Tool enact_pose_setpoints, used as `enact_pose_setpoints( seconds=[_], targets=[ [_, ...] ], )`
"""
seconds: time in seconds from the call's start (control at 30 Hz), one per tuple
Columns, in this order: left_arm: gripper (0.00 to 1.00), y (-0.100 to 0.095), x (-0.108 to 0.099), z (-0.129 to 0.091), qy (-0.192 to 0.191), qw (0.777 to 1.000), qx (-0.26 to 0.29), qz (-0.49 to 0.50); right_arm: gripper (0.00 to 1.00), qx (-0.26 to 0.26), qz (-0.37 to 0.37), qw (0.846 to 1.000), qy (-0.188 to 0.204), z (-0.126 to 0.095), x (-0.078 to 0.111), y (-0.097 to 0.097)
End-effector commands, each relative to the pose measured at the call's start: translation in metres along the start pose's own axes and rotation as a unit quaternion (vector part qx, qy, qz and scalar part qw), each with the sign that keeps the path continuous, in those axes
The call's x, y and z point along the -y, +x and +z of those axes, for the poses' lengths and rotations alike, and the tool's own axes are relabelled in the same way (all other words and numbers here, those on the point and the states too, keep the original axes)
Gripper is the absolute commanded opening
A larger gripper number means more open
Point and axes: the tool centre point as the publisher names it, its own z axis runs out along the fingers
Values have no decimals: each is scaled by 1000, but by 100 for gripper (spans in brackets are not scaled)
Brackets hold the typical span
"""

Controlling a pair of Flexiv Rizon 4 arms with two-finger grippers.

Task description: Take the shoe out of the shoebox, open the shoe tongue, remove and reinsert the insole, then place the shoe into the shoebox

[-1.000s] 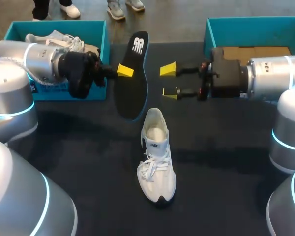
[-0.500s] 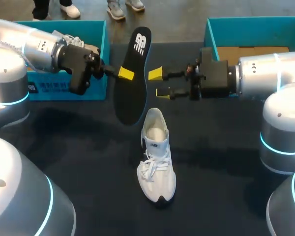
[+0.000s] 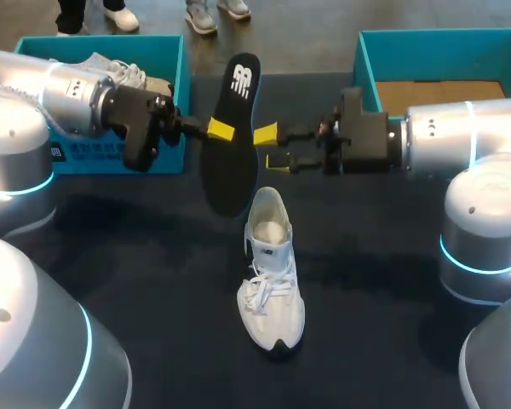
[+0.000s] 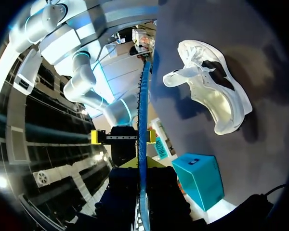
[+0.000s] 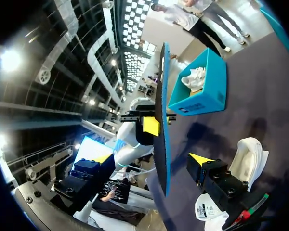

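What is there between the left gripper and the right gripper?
The black insole, held by the left gripper; the open right gripper faces it. Seen in head view.

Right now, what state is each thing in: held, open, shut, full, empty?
insole: held up on edge, off the table.
left fingers: shut on the insole.
right fingers: open, beside the insole.
shoe: upright on the table.
left box: holds another shoe.
right box: looks empty.

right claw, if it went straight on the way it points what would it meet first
Most likely the black insole, held in the left claw. The open right claw points at it from close by, though the views leave the exact gap unclear.
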Motion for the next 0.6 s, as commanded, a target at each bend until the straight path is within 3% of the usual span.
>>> enact_pose_setpoints(
  seconds=[0.03,0.6],
  targets=[
    [0,-3,5,1,-20,1000,3,-1,100,-8,-2,1000,-3,8,-2,-3],
    [0,-7,-2,-8,-54,998,19,-29,100,-24,-3,1000,-8,13,-11,-8]
  ],
)
